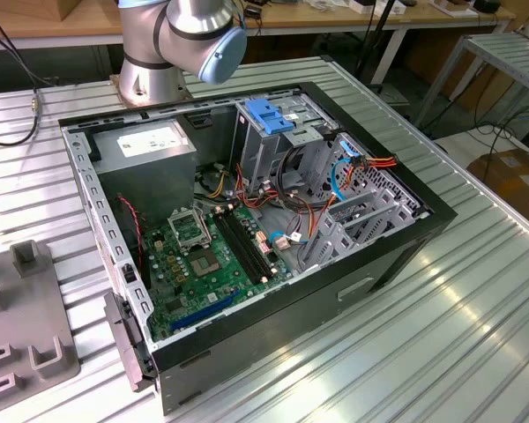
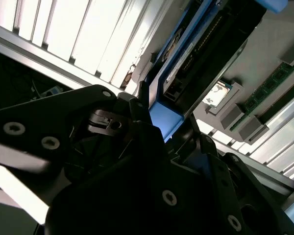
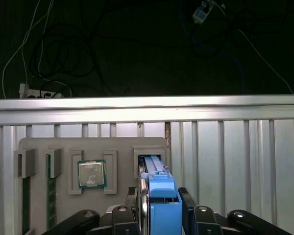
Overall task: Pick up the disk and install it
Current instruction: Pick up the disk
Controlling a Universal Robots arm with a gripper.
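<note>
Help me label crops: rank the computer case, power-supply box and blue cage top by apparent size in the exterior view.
1. computer case
2. power-supply box
3. blue cage top, clearly smallest

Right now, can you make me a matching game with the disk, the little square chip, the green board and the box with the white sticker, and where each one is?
Things:
1. the disk
2. the square chip
3. the green board
4. the power-supply box

Places:
A. flat on the floor of the open computer case
B. in the case's corner nearest the arm's base
C. standing on edge, clamped in the gripper
D. lying in a pocket of the grey holder plate

Pairs: 1-C, 2-D, 3-A, 4-B.
</note>
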